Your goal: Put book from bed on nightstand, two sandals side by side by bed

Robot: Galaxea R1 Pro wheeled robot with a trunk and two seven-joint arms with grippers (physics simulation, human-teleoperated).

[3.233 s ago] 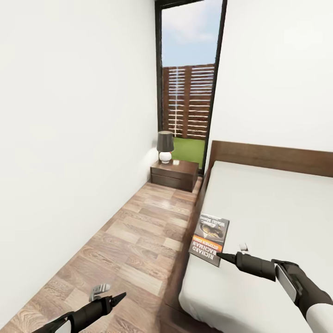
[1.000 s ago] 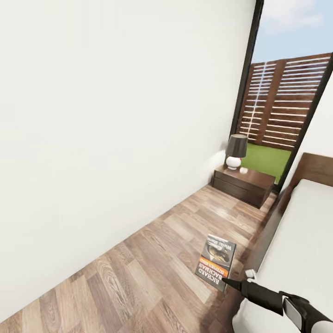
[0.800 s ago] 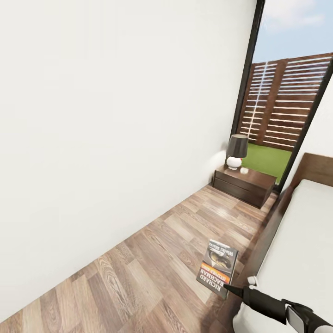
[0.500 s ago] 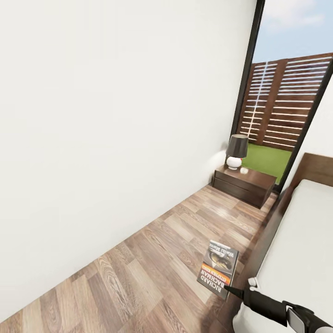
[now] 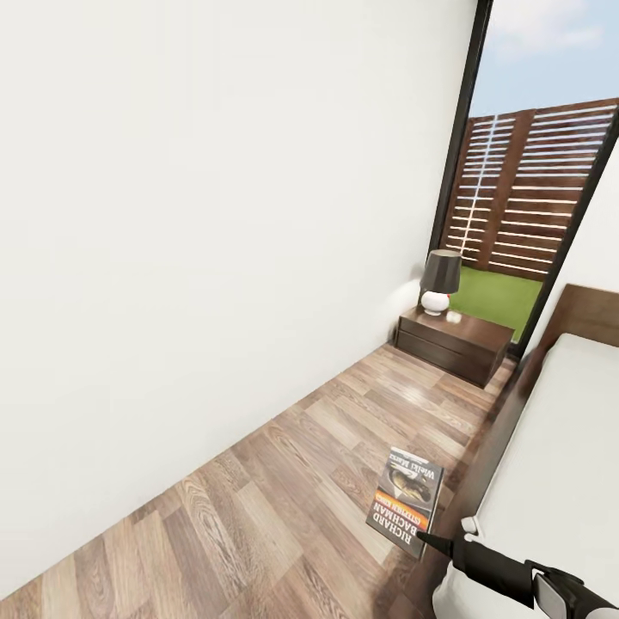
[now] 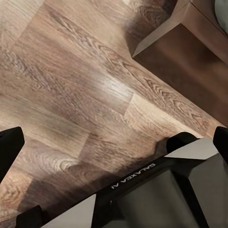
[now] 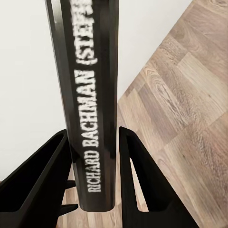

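Observation:
My right gripper [image 5: 421, 539] is shut on the lower edge of the book [image 5: 404, 500]. It holds the dark paperback over the wood floor beside the bed [image 5: 559, 464]. In the right wrist view the book's spine [image 7: 92, 118] stands clamped between both black fingers [image 7: 140, 180]. The nightstand [image 5: 453, 342] stands far ahead against the wall, by the headboard [image 5: 593, 314]. My left gripper [image 6: 114, 142] is open over the floor, with nothing between its fingers. The sandals are out of view.
A dark-shaded lamp [image 5: 439, 280] and a small white object [image 5: 454, 316] sit on the nightstand. A white wall [image 5: 215, 258] runs along the left of the floor strip [image 5: 284, 481]. A tall window [image 5: 537, 189] shows the fence. My base [image 6: 152, 190] is below the left wrist.
The camera has turned left since the earliest frame, and the book has left the mattress. Over the last second the book and right gripper sank slightly, then held still.

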